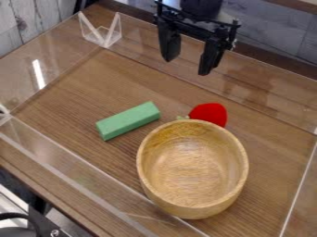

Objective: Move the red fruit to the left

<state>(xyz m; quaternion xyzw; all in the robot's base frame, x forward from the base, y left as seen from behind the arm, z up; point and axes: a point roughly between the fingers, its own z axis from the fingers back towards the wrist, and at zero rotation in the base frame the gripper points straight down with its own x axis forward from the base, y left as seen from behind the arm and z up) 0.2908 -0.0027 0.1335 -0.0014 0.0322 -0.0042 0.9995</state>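
The gripper (pixel 187 53) hangs at the top of the view, above the far part of the table, pointing straight down. Its two dark fingers (pixel 165 43) stand spread well apart with only the brown wood showing between them, so the claw is open and carries nothing. The finger on the right of the picture reaches a little lower than the other, which may be no more than the angle of the camera. Its black body runs out of the top edge of the frame.

Below the gripper and slightly to the right, well apart from the fingertips, sits the red fruit (pixel 210 113). It rests on the wooden table (pixel 87 88) just behind the far rim of the wooden bowl (pixel 192 167), which covers its lower edge (whether the two touch I cannot tell). A rounded bright red shape shows, with a small green stem end at its left side.

To the left of the fruit, near but apart from it, lies a green block (pixel 129 120), flat on the table and turned at a slant, its right end pointing toward the fruit. It sits just beyond the upper left rim of the bowl.

The bowl is by far the largest thing here, round, light-coloured and upright, with a bare inside.

A clear plastic wall (pixel 50 148) runs around the table surface, and a small clear bracket (pixel 99 31) stands at the far left corner.
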